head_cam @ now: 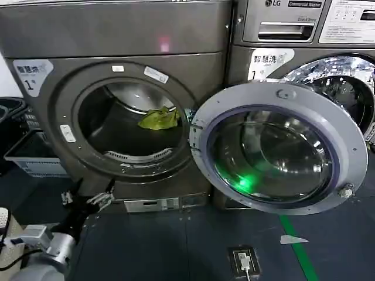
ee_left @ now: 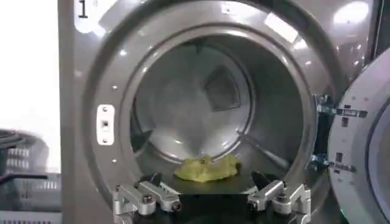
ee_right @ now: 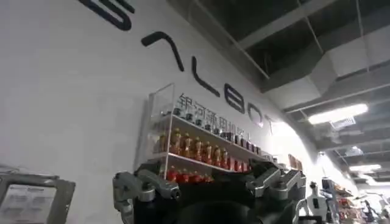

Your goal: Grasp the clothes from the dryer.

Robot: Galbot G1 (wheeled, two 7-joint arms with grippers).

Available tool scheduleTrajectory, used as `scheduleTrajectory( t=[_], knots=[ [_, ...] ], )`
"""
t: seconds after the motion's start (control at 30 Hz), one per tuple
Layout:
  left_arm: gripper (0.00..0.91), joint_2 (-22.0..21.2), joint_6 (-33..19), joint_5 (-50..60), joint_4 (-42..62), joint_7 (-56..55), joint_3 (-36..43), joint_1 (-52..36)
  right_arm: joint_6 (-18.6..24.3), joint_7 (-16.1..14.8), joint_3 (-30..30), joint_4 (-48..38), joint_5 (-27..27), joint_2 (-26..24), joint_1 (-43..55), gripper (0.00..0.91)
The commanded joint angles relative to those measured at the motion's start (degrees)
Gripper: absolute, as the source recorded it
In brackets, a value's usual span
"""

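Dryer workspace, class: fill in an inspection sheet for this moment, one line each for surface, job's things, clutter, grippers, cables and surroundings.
Surface: dark floor with a green stripe.
Job's things: dryer with its door swung open; clothes lie in the drum, untouched.
Clutter: small plate on the floor; grey basket beside the dryer.
Grippers: left gripper open, low in front of the drum mouth; right gripper open, pointed up at a wall.
Cables: black cable by the left arm.
Surroundings: second machine on the right; shelf of bottles.

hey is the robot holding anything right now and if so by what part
Nothing is held. The left gripper has its jaws open outside the dryer; the clothes lie untouched in the drum.
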Motion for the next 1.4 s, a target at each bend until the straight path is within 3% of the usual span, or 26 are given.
scheduleTrajectory(
  t=[0.03, 1.4],
  knots=[
    [0.907, 0.0, 0.0, 0.1, 0.1, 0.0, 0.2, 0.1, -0.2, -0.1, 0.0, 0.1, 0.1, 0.1, 0.0, 0.907],
    [0.907, -0.1, 0.9, 0.4, -0.8, 0.2, -0.2, 1.0, -0.2, -0.5, -0.2, 0.2, 0.2, 0.9, 0.3, 0.907]
  ],
)
